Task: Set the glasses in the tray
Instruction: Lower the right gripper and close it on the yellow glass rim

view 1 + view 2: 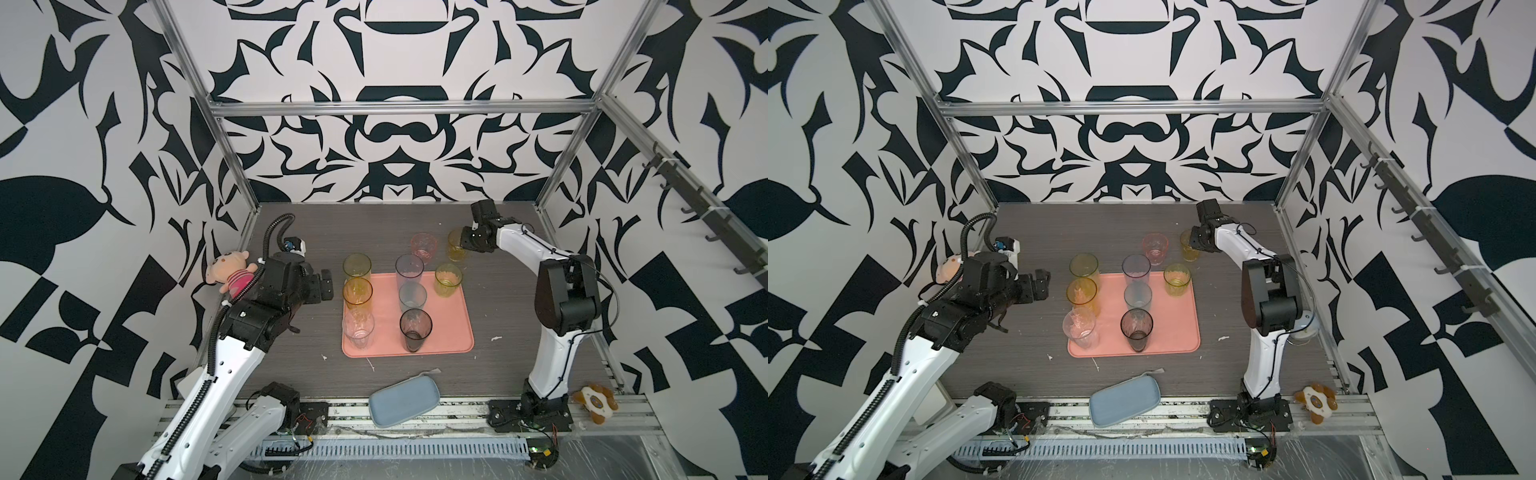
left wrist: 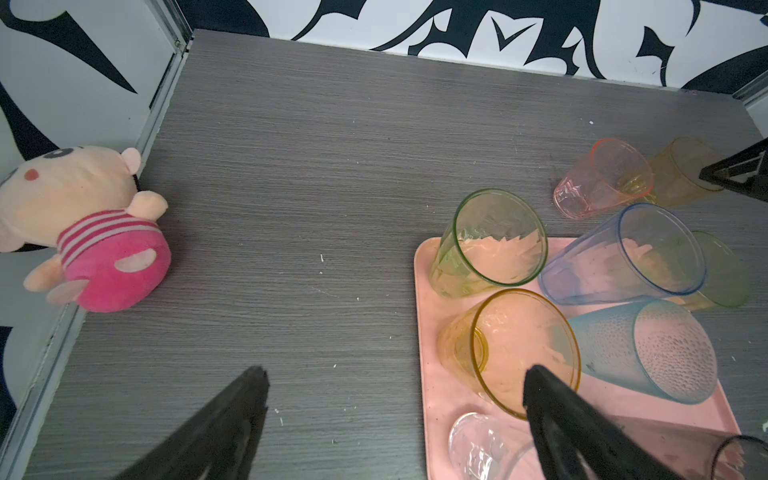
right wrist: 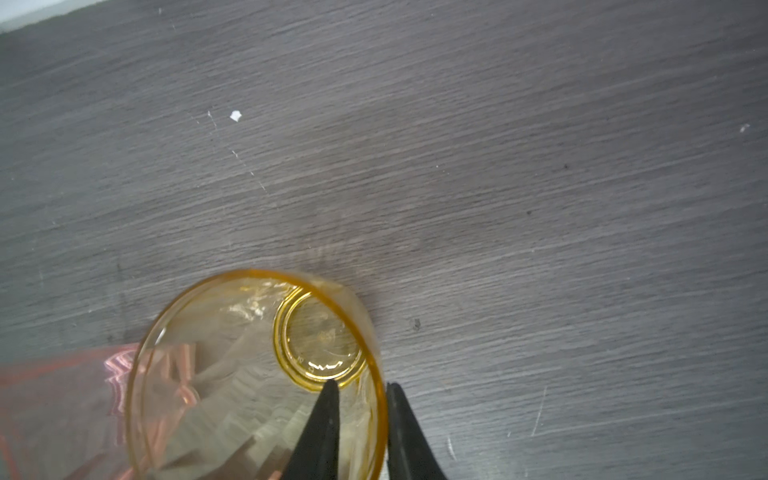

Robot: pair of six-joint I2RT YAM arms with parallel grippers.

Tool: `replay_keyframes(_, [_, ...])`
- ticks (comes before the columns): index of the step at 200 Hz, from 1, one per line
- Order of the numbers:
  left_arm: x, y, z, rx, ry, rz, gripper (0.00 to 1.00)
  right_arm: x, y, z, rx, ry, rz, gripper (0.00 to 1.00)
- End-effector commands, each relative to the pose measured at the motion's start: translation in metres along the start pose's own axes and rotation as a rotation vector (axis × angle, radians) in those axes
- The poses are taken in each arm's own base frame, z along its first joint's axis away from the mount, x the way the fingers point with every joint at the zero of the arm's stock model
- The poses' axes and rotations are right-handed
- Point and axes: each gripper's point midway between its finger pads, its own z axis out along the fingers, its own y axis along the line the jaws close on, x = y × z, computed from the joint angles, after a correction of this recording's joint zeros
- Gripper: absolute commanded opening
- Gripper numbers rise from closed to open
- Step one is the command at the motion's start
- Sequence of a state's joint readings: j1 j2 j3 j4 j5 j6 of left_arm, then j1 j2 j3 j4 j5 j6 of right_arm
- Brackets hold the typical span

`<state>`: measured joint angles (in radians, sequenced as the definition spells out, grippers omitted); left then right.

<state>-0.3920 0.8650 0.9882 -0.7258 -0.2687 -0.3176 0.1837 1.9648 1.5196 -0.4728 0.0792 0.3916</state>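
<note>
The right gripper [image 3: 361, 386] has its two black fingers close together, one inside and one outside the thin wall of a short see-through yellow glass [image 3: 320, 340]. I cannot tell if they are squeezing it. This glass stands upright on the dark grey wood-look table [image 3: 498, 166], past the far edge of the big flat salmon-pink tray [image 1: 453, 328], and it has a thick round ring at its bottom. Just beside it, also off the tray, stands a short see-through pink glass [image 1: 424, 246]. Seven more stand upright on the tray. A tall yellow-green glass [image 1: 356, 266], a tall amber glass [image 1: 357, 293] and a clear glass [image 1: 358, 330] stand along its left side. A tall bluish glass [image 1: 409, 270], a teal glass with tiny bumps [image 1: 412, 297] and a smoke-grey glass [image 1: 415, 330] run down its middle. A short green glass [image 1: 448, 280] is at its far right corner. The left gripper [image 1: 326, 284] hangs just off the tray's left side, its fingers spread wide.
</note>
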Motion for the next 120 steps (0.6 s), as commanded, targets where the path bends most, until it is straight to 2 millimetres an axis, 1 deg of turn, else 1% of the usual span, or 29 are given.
replay_keyframes(1, [0.003,0.001,0.000,-0.005,0.009,-0.008,0.99,-0.016,0.005,-0.008,-0.020,-0.035,0.009,0.18])
replay_keyframes(40, [0.003,0.001,0.000,-0.001,0.009,-0.007,0.99,-0.016,0.005,-0.010,-0.022,-0.036,0.007,0.09])
replay_keyframes(83, [0.003,0.000,0.000,-0.001,0.012,-0.006,0.99,-0.019,0.006,-0.016,-0.029,-0.045,0.004,0.00])
replay_keyframes(120, [0.004,0.000,0.001,0.000,0.016,-0.004,0.99,-0.021,0.007,-0.024,-0.042,-0.058,0.003,0.00])
